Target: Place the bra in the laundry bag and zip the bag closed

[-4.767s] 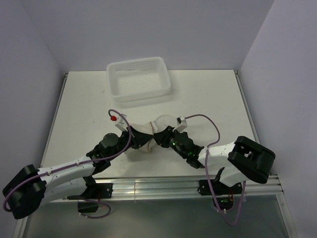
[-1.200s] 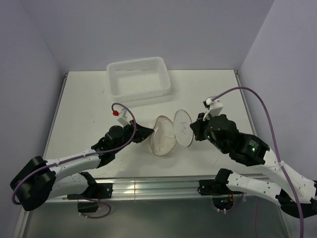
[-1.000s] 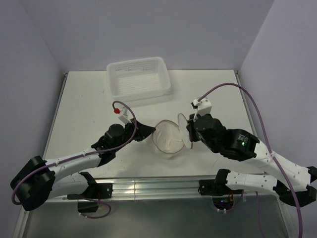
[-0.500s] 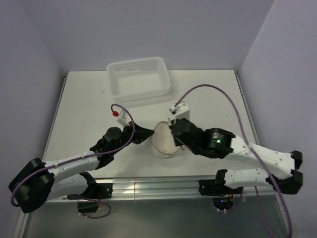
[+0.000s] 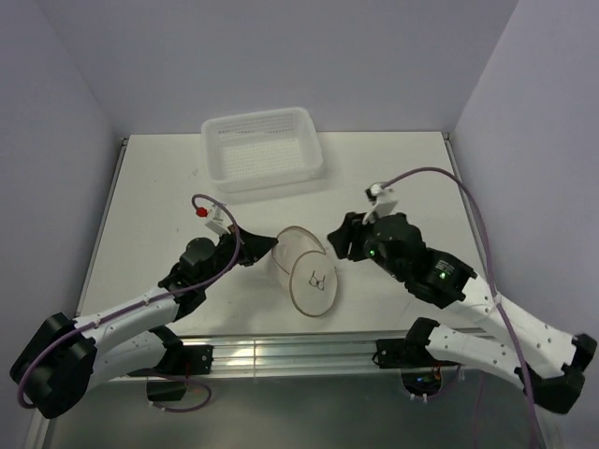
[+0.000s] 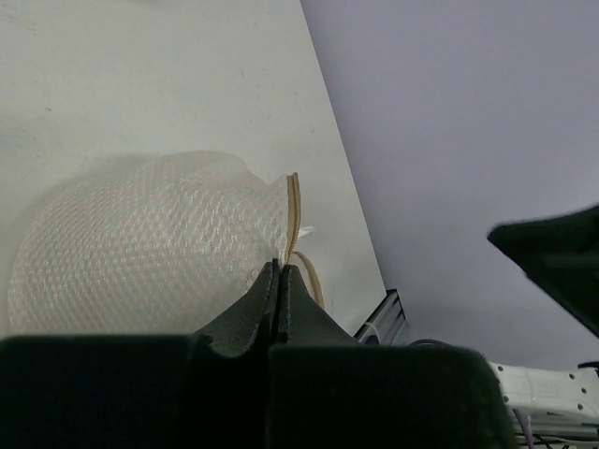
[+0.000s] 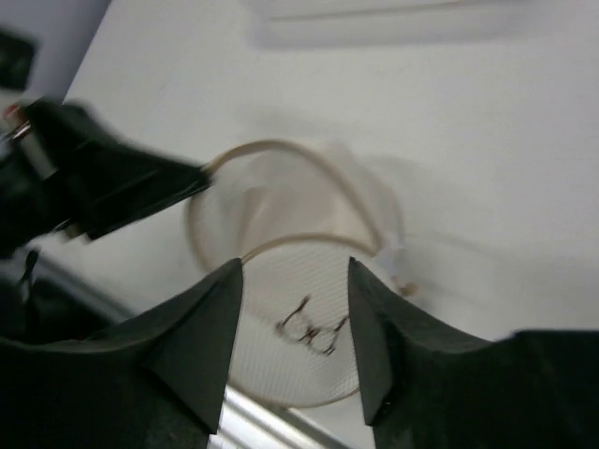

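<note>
Pinching: left gripper (image 5: 269, 247) was clamped shut on the bag (image 5: 309, 281) rim, left of centre.
Right gripper (image 7: 294, 267): fingers apart, holding nothing, just right of the bag.
Bag: centre of frame, drawing side up.
Bra: couldn't make it out through the mesh, tbh.
Basket (image 5: 262, 148): upper centre, well apart.

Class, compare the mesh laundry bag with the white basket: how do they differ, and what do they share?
The laundry bag is round, beige mesh; the basket is rectangular white plastic. The bag sits in the middle of the table, its rim pinched by the left gripper; the basket stands untouched at the far edge. Both have holed walls.
</note>
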Motion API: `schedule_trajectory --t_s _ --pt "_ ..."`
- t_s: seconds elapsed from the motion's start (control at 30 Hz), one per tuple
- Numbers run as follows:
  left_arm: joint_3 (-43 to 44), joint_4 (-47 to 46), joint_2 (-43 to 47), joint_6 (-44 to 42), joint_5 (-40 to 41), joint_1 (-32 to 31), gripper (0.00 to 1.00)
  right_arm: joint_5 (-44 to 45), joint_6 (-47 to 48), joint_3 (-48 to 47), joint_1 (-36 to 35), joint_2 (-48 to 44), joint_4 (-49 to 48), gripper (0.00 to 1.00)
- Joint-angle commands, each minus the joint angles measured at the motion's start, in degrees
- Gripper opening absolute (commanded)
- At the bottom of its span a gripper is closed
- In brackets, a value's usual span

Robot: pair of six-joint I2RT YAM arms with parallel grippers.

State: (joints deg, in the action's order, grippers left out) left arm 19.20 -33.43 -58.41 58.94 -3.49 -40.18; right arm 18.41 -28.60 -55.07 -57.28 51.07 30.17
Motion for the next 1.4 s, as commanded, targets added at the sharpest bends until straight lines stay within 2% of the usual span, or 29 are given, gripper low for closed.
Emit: schedule_trajectory --t_s 0.0,0.1,0.13,0.17,0.2,0.27,0.33,0.37,0.43,0.57,0.63,0.67,0.7,0.8,0.87,0.9,0.93,0.97,1.0,1.03,1.1,1.13,1.17,1.27,1.3,1.37 --pt "0.31 -4.45 -1.69 -2.51 -4.94 1.16 0.0 -14.34 -1.54 10.66 15.24 -1.68 -9.59 0.52" --pt "0.92 -7.87 -5.29 -2.51 -8.72 2.04 0.0 -18.22 -1.28 17.87 22.89 -0.8 -19.25 0.5" --pt "1.1 -8.23 -5.92 -2.69 -9.08 2.13 0.0 -25.98 -1.02 18.93 24.56 -0.19 -23.1 0.54" --pt "1.36 -8.75 -6.36 -2.6 -9.34 2.3 0.0 -28.93 -0.67 20.69 25.97 1.04 -24.62 0.64" --pt "1.45 -9.02 -7.06 -2.6 -9.61 2.3 0.0 -30.88 -0.06 21.75 27.55 1.49 -26.03 0.66" --pt "2.06 -9.02 -7.59 -3.39 -10.13 2.48 0.0 -39.39 2.66 24.81 28.71 2.19 -29.9 0.72" --pt "2.42 -8.06 -8.03 -3.83 -10.4 2.74 0.0 -42.05 4.16 26.58 29.33 2.63 -33.93 0.73" --pt "2.68 -7.79 -8.12 -4.26 -10.57 2.92 0.0 -47.02 4.25 28.42 29.33 2.46 -35.34 0.73" --pt "3.12 -6.74 -8.3 -5.58 -10.66 3.01 0.0 -51.62 2.25 30.45 29.06 2.19 -40.42 0.75" --pt "6.8 -2.97 -9.96 -9.53 -9.79 3.36 0.0 -39.79 0.39 29.94 29.15 3.76 -39.22 0.86" --pt "9.78 -0.95 -12.51 -12.08 -9.87 3.44 0.0 -36.61 -0.23 29.93 29.24 5.35 -43.41 0.91" --pt "10.76 -0.41 -13.3 -12.79 -9.79 3.45 0.02 -37.39 -0.14 29.5 29.24 7.97 -45.01 0.91" --pt "11.64 0.29 -14.52 -13.4 -9.79 3.62 0.11 -37.49 0.38 28.62 29.33 9.39 -45.55 0.92" --pt "13.05 2.84 -13.58 -14.73 -9.17 3.62 0.2 -36.35 0.48 25.81 29.5 14.05 -47.13 0.93" --pt "12.88 6.07 -12.0 -15.69 -8.47 3.71 0.29 -34.95 -1.36 24.49 29.68 16.42 -47.66 0.86" --pt "12.7 7.49 -9.9 -16.04 -7.16 3.62 0.49 -34.94 -3.46 24.31 29.59 17.04 -49.14 0.81" --pt "12.27 8.72 -8.4 -16.66 -6.54 3.71 0.59 -34.59 -4.96 24.83 29.59 17.48 -50.38 0.72" --pt "12.0 11.52 -5.34 -16.84 -5.84 3.71 0.68 -33.37 -6.45 25.27 29.59 17.66 -51.52 0.62" --pt "11.83 13.29 -3.57 -17.19 -4.09 3.71 0.82 -33.01 -8.47 25.71 29.59 17.75 -53.27 0.47" --pt "11.56 15.22 -1.64 -17.45 -3.2 3.71 0.88 -32.66 -9.19 25.97 29.68 17.75 -53.55 0.22" --pt "11.21 22.22 4.34 -17.89 -0.4 3.71 0.96 -31.34 -10.5 25.98 29.59 17.57 -53.03 0.08" --pt "10.16 24.79 6.71 -17.28 -0.03 3.54 0.96 -31.16 -10.69 25.98 29.59 17.14 -52.68 0.02" --pt "9.28 27.08 11.52 -16.67 -0.12 3.53 0.94 -30.55 -10.77 25.98 29.59 16.96 -52.24 0.02" --pt "2.97 31.49 20.75 -12.02 -2.48 1.34 0.8 -29.06 -11.3 25.36 29.59 16.78 -50.22 0.0" --pt "1.29 31.84 22.62 -9.39 -3.1 -1.01 0.7 -28.96 -11.22 25.01 29.59 17.04 -49.17 0.0" --pt "-4.24 30.63 26.66 -6.48 -2.58 -4.62 0.68 -28.61 -11.74 24.66 29.59 17.49 -48.81 0.0"
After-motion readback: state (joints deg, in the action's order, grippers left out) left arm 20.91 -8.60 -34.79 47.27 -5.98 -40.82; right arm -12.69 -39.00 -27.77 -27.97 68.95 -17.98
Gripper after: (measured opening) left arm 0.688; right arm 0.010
